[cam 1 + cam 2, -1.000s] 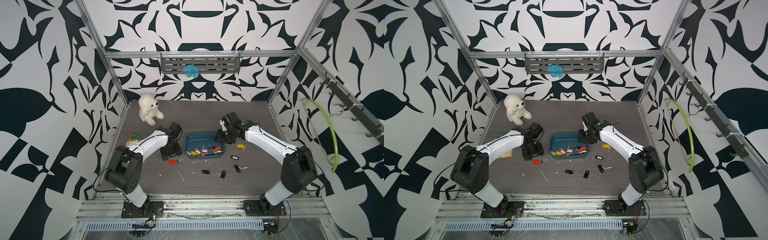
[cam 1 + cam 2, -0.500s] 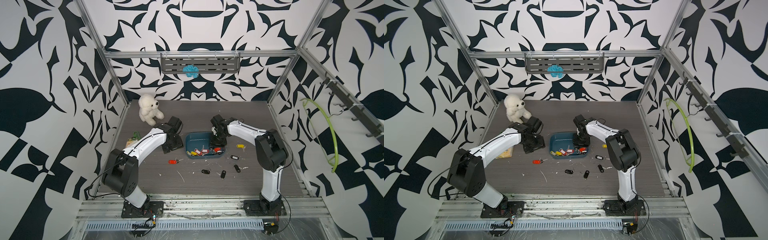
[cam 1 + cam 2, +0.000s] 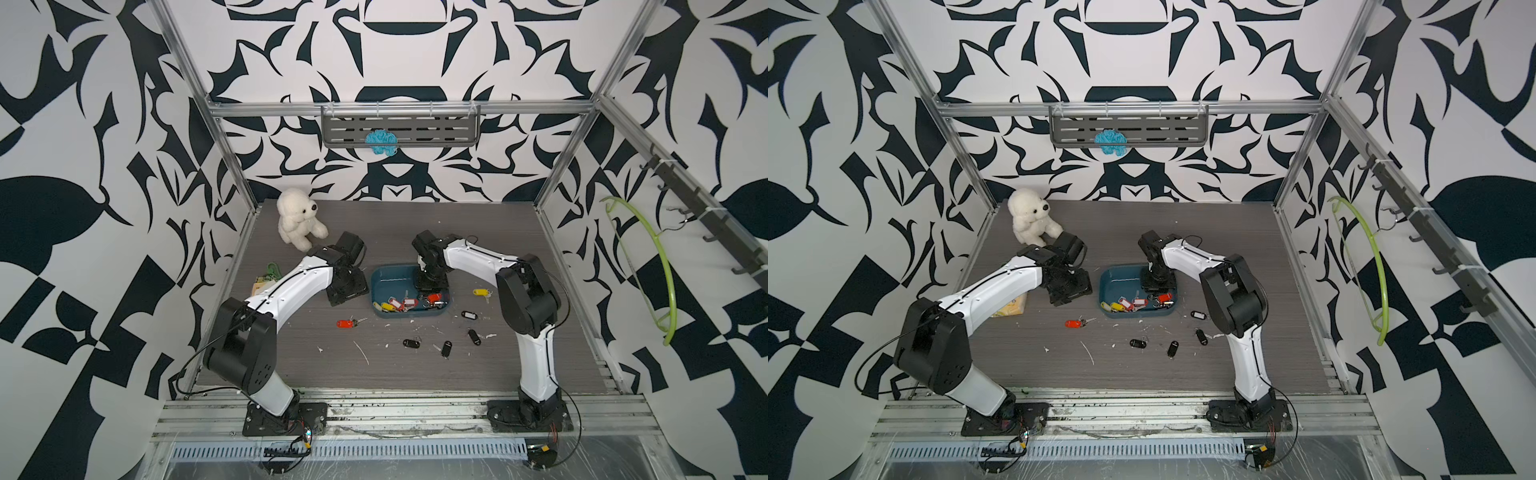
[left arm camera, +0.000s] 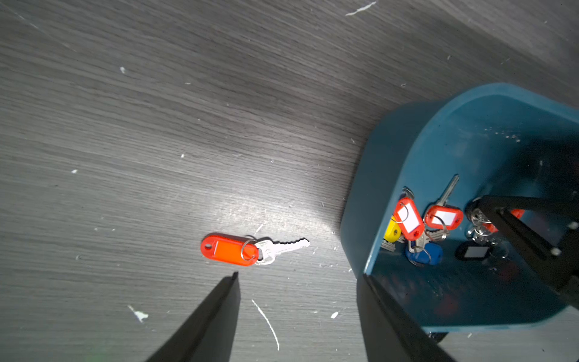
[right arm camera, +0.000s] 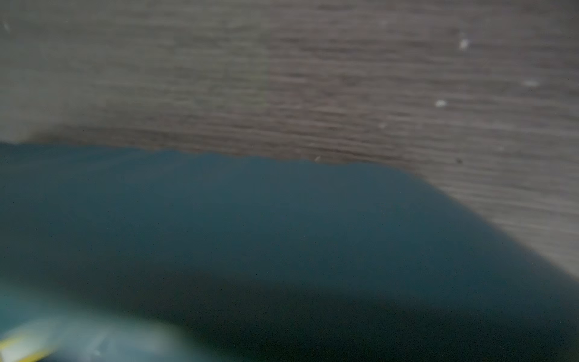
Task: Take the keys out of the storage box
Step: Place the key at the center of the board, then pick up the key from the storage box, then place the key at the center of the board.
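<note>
Nearest the front edge of the grey table (image 3: 332,374), four black-tagged keys (image 3: 410,343) lie scattered and apart on the bare top, in front of the box and to its right. A little further back, a red-tagged key (image 4: 230,250) lies flat on the table, outside the box and just off its front left corner. Behind it hangs the left claw (image 4: 297,275), released, with its two fingers spread and nothing between them. One finger (image 4: 388,319) stands right by the box's outer wall, though I cannot tell whether it touches.

The box (image 3: 390,279) sits mid-table. The keys (image 4: 410,219) inside it are heaped against its front wall, with red, yellow, blue and black tags. The right claw (image 4: 477,209) reaches down into the box, its tips among the rings at the right end of the heap. Whether it grasps one I cannot tell, and its own wrist view is only a blur of box and table.

A yellow-tagged key (image 3: 480,292) lies on the table to the right of the box. Farther back sits a white bear (image 3: 297,218), and on the back wall a shelf (image 3: 436,133) holds a blue tuft (image 3: 380,142).
</note>
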